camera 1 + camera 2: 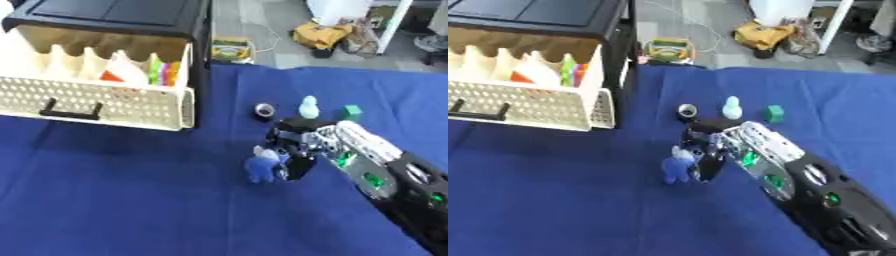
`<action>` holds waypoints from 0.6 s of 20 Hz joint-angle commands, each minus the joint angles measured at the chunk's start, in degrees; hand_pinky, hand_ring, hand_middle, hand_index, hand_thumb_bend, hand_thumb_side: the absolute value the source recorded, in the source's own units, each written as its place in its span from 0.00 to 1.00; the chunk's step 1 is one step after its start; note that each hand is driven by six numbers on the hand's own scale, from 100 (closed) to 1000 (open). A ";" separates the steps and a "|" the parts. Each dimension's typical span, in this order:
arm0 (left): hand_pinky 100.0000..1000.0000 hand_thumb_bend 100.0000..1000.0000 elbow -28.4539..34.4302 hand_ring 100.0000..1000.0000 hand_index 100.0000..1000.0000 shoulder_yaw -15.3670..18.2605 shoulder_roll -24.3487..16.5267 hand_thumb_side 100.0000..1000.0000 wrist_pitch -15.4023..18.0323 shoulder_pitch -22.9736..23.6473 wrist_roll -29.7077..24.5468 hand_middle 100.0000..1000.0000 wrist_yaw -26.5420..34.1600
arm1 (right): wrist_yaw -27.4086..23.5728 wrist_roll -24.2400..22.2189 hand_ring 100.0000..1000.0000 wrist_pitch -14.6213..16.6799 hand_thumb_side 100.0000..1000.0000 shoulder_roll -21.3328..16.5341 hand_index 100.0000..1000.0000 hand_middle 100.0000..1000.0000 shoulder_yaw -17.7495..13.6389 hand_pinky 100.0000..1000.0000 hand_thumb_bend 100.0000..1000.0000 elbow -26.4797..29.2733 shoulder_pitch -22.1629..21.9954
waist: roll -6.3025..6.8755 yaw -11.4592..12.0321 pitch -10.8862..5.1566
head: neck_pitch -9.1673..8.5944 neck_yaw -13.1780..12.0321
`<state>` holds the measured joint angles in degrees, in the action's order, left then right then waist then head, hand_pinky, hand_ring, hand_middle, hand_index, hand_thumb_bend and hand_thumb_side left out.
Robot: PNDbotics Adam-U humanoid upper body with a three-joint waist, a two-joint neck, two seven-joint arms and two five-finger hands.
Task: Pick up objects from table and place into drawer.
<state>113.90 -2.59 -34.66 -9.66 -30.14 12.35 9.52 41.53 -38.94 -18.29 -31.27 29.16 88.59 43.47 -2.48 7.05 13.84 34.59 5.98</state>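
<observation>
Right hand (293,150) comes in from the lower right corner, arm running diagonally across the blue cloth (131,200) that covers the table. Fingers are curled down around a small blue figure (261,167), which sits at the hand's left side, near the middle of the cloth; whether it rests on the cloth or is just lifted off it, can't tell.

Left hand: shows in neither view.

Other items on the cloth, all just behind the hand toward the far edge:
- small dark ring-shaped thing (264,110), nearest the drawer side
- pale light-blue figure (308,107), upright, right of the ring
- small green block (353,111), right again, apart from the others

Drawer (96,102) is at the far left corner: cream, perforated front with a black handle (70,111), pulled out of a black cabinet (114,20). Inside are cream dividers and some coloured items (162,70) – orange, green, pink, yellow – against its right wall; shapes not clear.

Blue figure is well apart from the drawer.
</observation>
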 commanded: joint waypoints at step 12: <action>0.31 0.00 0.69 0.00 0.80 0.76 -1.84 1.00 1.81 -0.78 0.95 0.16 -3.07 | -7.17 5.47 0.42 -7.94 0.09 -8.10 0.48 0.32 -7.97 0.27 0.00 16.69 7.39 | -0.03 -0.85 -1.76 | -0.52 -0.72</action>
<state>113.89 -2.50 -34.72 -8.37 -30.07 13.13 7.33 35.25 -33.93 -25.53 -37.36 22.71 103.55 49.64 -2.66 6.27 13.33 34.42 5.38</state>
